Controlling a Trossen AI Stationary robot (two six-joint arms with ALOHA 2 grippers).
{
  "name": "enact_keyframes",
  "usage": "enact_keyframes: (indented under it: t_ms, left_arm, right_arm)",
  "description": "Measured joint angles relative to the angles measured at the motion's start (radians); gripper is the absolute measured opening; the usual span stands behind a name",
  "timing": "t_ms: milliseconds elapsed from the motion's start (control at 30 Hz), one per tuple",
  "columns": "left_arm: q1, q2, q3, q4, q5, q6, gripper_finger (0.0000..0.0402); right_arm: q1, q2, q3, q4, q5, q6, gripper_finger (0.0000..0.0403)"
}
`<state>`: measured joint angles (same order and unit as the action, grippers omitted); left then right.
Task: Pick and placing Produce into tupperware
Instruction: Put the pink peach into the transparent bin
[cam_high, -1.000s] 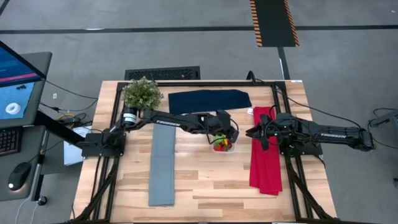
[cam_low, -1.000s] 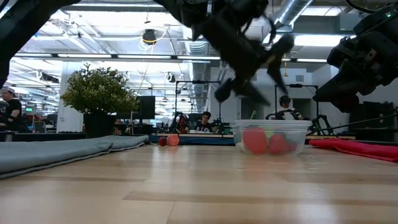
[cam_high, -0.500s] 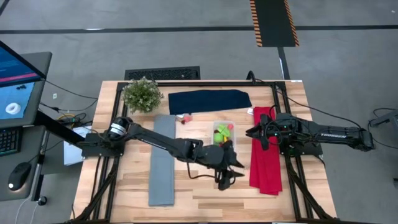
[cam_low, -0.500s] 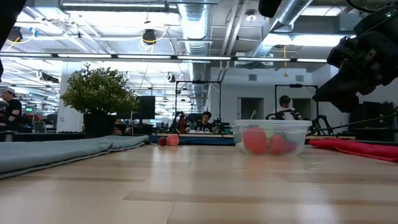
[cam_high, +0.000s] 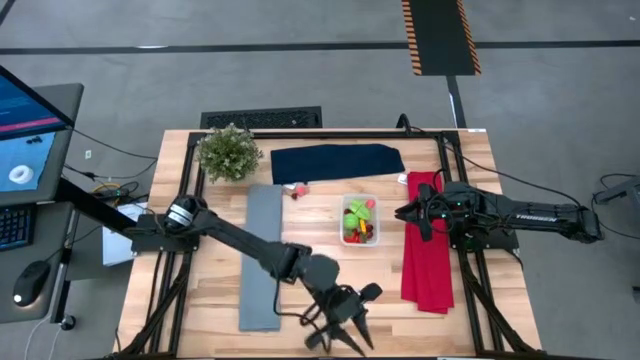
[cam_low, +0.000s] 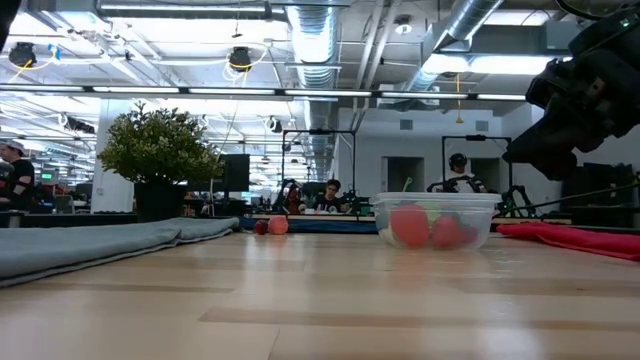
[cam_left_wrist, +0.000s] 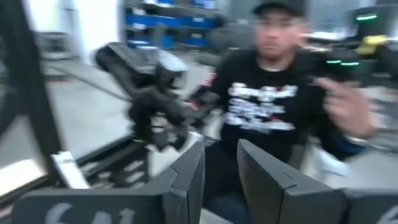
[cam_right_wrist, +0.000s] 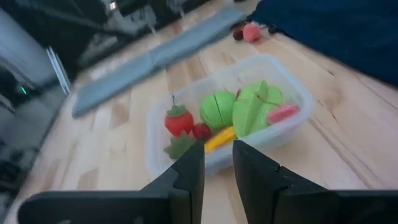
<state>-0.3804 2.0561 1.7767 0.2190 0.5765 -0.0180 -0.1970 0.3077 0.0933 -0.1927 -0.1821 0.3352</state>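
Where we look down from above, the tub (cam_high: 360, 220) sits mid-table, well apart from the left gripper (cam_high: 345, 325) at the near edge — right gripper (cam_high: 412, 214) just beside it. Low: produce (cam_low: 410, 225) inside. Wrists: both grippers' fingers nearly pressed together, empty.

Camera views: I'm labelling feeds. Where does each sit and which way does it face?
High view: overhead, straight down on table; left hand, right hand.
Low view: tabletop height, level toward the room; right arm top right.
Left wrist view: faces a person beyond the table; own left hand.
Right wrist view: faces the tupperware; own right hand.
Shared: all but left wrist show the tupperware.
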Motion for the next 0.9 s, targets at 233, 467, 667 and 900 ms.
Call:
enact_keyframes:
  t_ms: [233,467,667,900]
  left_arm:
    - [0.167,-0.011,-0.053,0.06,0.385,-0.126,0.0087]
    - [0.4,-0.12,-0.333,0.216,-0.047,-0.172,0.0087]
    - [0.538,-0.313,-0.658,0.461,-0.105,-0.176,0.0087]
    - [0.551,-0.654,-0.984,0.419,-0.453,-0.151,0.0087]
  right_arm:
    - [0.0,0.0,-0.001,0.217,0.001,0.279,0.0107]
    - [0.018,0.0,-0.001,0.497,-0.076,0.181,0.0107]
    - [0.078,0.0,0.0,0.631,-0.041,0.084,0.0107]
    - [0.088,0.115,0.001,0.636,0.126,0.05,0.0107]
